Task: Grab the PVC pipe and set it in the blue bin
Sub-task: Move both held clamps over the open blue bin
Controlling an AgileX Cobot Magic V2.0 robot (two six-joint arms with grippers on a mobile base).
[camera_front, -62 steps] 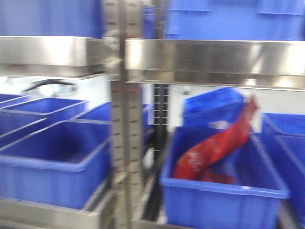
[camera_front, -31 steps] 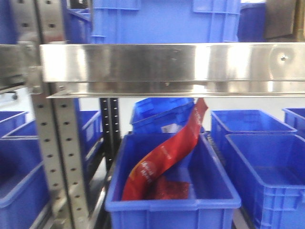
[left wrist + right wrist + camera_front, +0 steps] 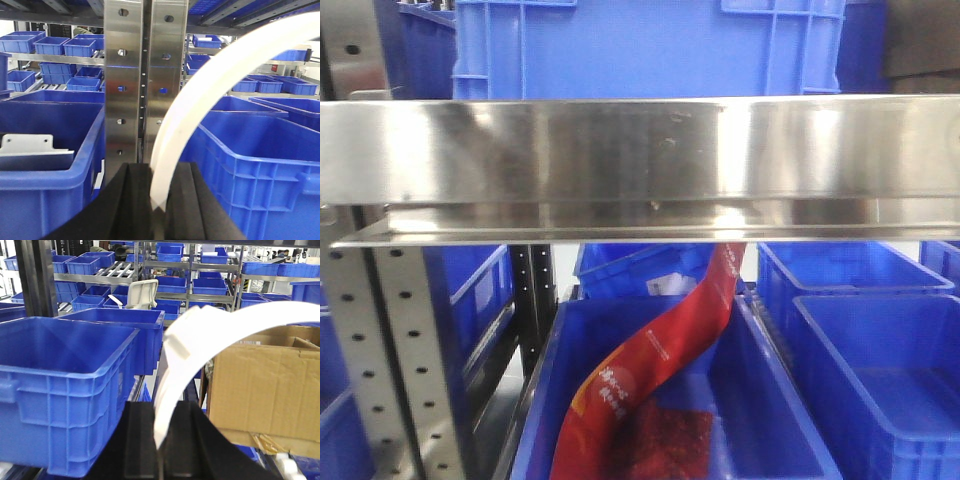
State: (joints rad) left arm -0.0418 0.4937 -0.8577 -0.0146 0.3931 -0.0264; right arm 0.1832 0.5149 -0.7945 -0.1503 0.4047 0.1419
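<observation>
left gripper (image 3: pixel 159 206): jaws empty | steel upright (image 3: pixel 122 85) behind, blue bin (image 3: pixel 260 170) right | right gripper (image 3: pixel 160 450): jaws empty, cardboard box (image 3: pixel 260 385) right

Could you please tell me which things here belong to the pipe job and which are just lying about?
Job in hand:
PVC pipe, not held in either hand
blue bin

Lying about:
red packet leaning in a bin
cardboard box
white plastic part
steel upright
</observation>
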